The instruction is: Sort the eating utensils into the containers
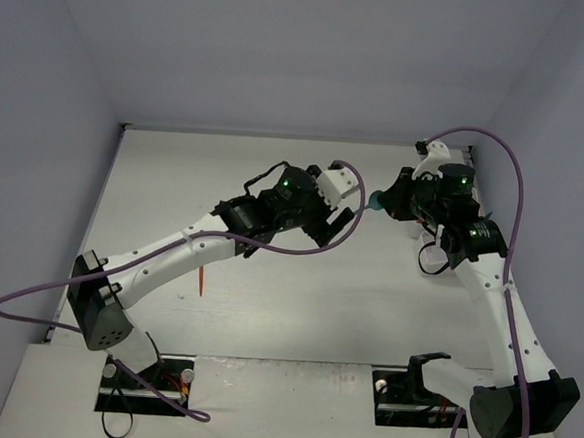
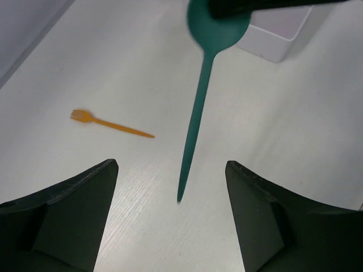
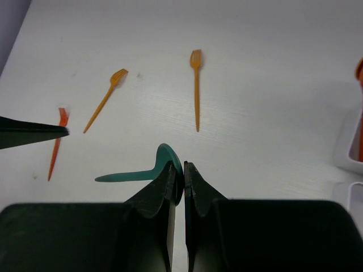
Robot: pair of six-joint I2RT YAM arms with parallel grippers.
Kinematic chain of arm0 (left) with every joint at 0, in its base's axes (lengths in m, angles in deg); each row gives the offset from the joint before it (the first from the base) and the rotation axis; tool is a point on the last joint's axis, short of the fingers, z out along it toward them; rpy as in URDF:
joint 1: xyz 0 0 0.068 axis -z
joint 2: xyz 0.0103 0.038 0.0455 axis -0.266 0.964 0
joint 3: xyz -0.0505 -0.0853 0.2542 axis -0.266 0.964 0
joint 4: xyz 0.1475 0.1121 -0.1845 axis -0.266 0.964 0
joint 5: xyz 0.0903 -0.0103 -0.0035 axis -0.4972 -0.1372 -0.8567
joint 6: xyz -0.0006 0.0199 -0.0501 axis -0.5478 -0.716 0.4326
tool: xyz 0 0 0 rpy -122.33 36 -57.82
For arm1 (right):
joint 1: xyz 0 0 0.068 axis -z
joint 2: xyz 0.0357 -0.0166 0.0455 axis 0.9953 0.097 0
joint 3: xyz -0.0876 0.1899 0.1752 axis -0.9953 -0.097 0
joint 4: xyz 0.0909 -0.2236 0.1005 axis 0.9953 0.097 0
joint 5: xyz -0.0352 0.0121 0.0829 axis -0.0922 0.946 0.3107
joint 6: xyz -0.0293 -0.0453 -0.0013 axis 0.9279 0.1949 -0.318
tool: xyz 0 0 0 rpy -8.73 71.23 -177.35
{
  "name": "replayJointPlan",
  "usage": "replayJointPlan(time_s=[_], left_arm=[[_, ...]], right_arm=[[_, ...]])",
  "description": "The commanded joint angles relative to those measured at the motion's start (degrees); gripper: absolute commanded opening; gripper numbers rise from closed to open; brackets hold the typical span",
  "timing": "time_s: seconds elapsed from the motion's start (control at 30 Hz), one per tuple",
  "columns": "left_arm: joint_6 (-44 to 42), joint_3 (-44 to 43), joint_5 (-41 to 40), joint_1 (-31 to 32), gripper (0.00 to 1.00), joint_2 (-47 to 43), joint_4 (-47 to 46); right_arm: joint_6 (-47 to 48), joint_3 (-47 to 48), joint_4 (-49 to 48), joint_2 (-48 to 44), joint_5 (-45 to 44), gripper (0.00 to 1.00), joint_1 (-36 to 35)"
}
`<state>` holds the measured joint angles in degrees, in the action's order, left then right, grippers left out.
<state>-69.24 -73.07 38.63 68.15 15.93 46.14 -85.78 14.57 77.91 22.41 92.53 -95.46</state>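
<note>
Toward the counter's point(image 2: 295, 147) far right corner, the right hand point(image 3: 183, 170) pinches a teal spoon point(image 2: 198, 116) by its bowl near the white organizer point(image 2: 279, 35), while the left hand point(image 2: 170, 165) hangs open, empty.

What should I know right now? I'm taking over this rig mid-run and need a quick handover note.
Left gripper: open, empty.
Right gripper: shut on the teal spoon, by its bowl.
Lying loose: left orange fork, middle orange fork, red-orange utensil.
White container sits to the right gripper's right; an orange piece appears to be in it.
Done: spoon picked. Left: drop it in the container, then sort the loose ones.
</note>
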Motion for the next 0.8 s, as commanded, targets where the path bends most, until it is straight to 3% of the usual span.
replayJointPlan(time_s=[0.0,0.13,0.23,0.47,0.77], left_arm=[[7.1,2.8,-8.1,-3.6,0.74,-6.7,-0.3],[13.6,7.5,-6.3,-11.0,0.74,-10.0,3.3],[15.0,10.5,-6.3,-17.0,0.74,-12.9,6.0],[14.7,22.4,-6.1,-26.7,0.74,-21.6,7.7],[13.0,33.2,-7.6,-34.4,0.74,-26.9,6.5]], right_arm=[[11.9,4.8,-2.9,2.4,-12.3,0.0,-0.2],[22.5,7.8,-3.0,6.0,-24.5,0.0,0.3],[30.7,11.4,-3.1,9.4,-28.3,0.0,2.1],[41.0,16.9,-4.2,17.4,-29.1,0.0,8.1],[47.8,21.9,-4.8,24.0,-31.5,0.0,8.9]])
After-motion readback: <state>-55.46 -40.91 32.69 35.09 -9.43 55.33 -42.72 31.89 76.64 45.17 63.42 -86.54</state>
